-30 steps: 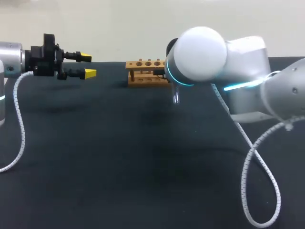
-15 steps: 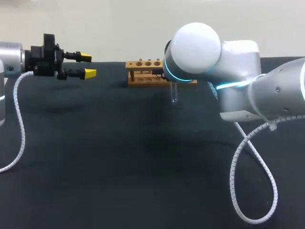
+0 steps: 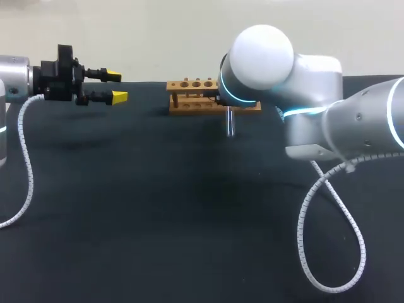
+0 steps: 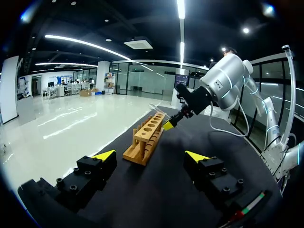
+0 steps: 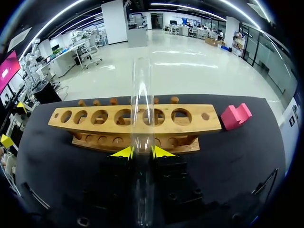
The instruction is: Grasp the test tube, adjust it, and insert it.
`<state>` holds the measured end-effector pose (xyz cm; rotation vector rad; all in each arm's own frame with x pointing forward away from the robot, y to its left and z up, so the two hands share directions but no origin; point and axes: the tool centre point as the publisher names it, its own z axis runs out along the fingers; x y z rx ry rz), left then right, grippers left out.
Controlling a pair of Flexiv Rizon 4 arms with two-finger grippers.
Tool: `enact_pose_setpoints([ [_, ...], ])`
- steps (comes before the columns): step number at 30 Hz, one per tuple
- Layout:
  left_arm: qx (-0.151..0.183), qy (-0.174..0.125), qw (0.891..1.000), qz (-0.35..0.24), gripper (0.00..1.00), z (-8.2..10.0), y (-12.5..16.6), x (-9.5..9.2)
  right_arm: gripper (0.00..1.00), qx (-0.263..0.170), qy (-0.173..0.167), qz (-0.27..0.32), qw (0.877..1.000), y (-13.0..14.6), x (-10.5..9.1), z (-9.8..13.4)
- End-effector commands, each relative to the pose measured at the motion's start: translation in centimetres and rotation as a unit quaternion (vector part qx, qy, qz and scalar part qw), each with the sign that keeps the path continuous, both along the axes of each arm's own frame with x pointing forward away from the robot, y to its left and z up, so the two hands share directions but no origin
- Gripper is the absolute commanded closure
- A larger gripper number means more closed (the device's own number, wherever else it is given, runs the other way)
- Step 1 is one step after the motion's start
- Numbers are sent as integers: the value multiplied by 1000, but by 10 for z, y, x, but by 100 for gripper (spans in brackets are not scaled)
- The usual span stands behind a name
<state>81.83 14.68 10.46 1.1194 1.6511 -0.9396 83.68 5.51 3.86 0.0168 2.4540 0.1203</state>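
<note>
The right pincer (image 5: 141, 152) is closed on the test tube (image 5: 142, 118): its two yellow tips press the glass from either side, with only the tube's width between them. In the right wrist view the tube runs straight out along the fingers. In the head view it hangs roughly upright under the right arm's wrist, with its lower end above the dark worktop (image 3: 158, 208) and not touching it, as far as I can tell.

The wooden rack (image 5: 95, 124) stands just beyond the tube, its row of holes facing up. Its long side lies across the pincer's line of sight. The tube crosses the top board near the middle holes, but I cannot tell which one it is lined up with. A pink block (image 5: 235, 116) sits beside one end of the rack.

The left pincer (image 4: 152, 156) is wide open and holds nothing. It is well away from the rack, at the worktop's far left.

I judge the tube's lower end to sit on the near side of the rack and lower than the top board. The insertion would then call for raising it, carrying it over a hole, and lowering it along its own axis
</note>
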Motion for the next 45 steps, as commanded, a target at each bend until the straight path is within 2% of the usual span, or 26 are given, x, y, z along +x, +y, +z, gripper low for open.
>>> enact_pose_setpoints([
  [1,-1,-3,1000,2,0,-1,0,-2,100,3,9,1,1000,-1,2,-5],
  [12,-1,-3,1000,2,0,-1,0,-2,100,16,30,2,999,-3,1,-12],
  [26,-1,-3,1000,2,0,-1,0,-2,100,27,39,-3,999,-6,-3,-17],
  [33,-1,-3,1000,2,0,-1,0,-2,100,36,15,-21,999,-5,-15,0],
  [45,-1,-3,1000,2,0,-1,0,-2,100,51,-33,-51,997,-6,-46,41],
])
